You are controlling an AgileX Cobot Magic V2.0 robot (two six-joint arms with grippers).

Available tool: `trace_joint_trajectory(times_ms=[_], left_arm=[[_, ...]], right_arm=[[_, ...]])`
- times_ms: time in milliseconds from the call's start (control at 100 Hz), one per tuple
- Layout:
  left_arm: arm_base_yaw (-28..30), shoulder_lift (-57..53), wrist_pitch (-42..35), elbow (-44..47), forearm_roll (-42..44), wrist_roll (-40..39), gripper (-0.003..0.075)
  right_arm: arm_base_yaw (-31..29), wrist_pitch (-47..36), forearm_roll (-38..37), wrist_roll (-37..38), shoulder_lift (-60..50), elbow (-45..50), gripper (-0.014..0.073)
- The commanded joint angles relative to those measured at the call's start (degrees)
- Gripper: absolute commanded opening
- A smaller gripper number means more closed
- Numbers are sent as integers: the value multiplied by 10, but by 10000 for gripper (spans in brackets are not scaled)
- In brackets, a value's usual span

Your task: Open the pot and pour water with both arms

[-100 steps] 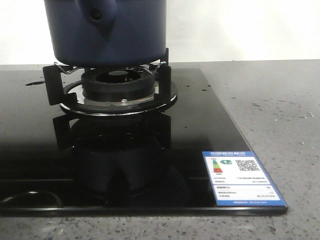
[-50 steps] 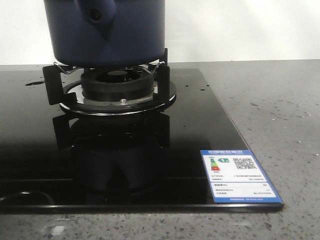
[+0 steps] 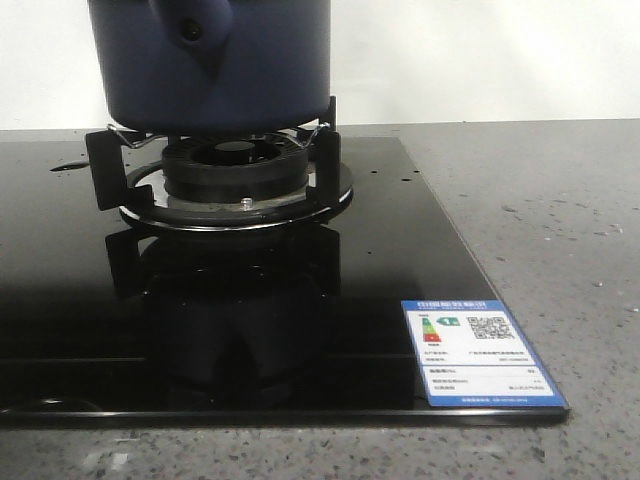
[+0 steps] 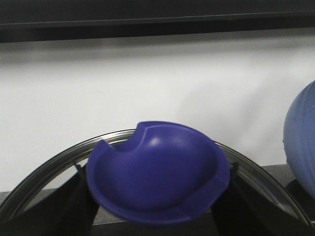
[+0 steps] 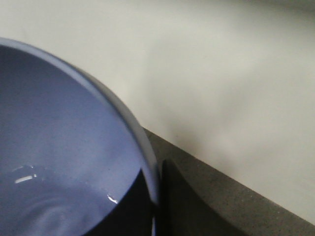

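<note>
The dark navy pot (image 3: pixel 230 70) stands on the gas burner (image 3: pixel 235 170), its stubby handle socket (image 3: pixel 190 30) facing the front camera; its top is cut off by the frame. Neither gripper shows in the front view. My left gripper (image 4: pixel 156 196) is shut on the blue knob (image 4: pixel 157 167) of a glass lid with a metal rim (image 4: pixel 49 164), a dark finger (image 4: pixel 78 206) on each side. My right gripper (image 5: pixel 158 196) is shut on the rim of a lighter-blue bowl (image 5: pixel 59 147), one finger (image 5: pixel 133 211) inside and the other outside. Glints show inside the bowl.
The burner sits in a black glass hob (image 3: pixel 60 290) with a blue-and-white sticker (image 3: pixel 480 352) at its front right corner. Speckled grey counter (image 3: pixel 560 220) lies to the right. A white wall is behind. A pale blue rounded thing (image 4: pixel 301 142) shows beside the lid.
The front view has shifted slightly: the hob's front edge and the sticker sit a little higher in the frame. The pot has stayed on the burner.
</note>
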Motion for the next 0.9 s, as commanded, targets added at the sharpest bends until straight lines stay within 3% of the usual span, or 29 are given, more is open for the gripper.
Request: trace_joint_trajectory(times_ms=[0,390,890], left_arm=[[1,-13,-51,-19,-23,-4,368],[1,-13,-47,-19,-29,-4,368],[1,-13,-43,-19,-29,-4,368]], right_arm=[[4,-136,11,-8,-55,34,-41],[24,-411,-7,-8,-92,202,-43],[44,-572,-15,-8,-92,259,-43]])
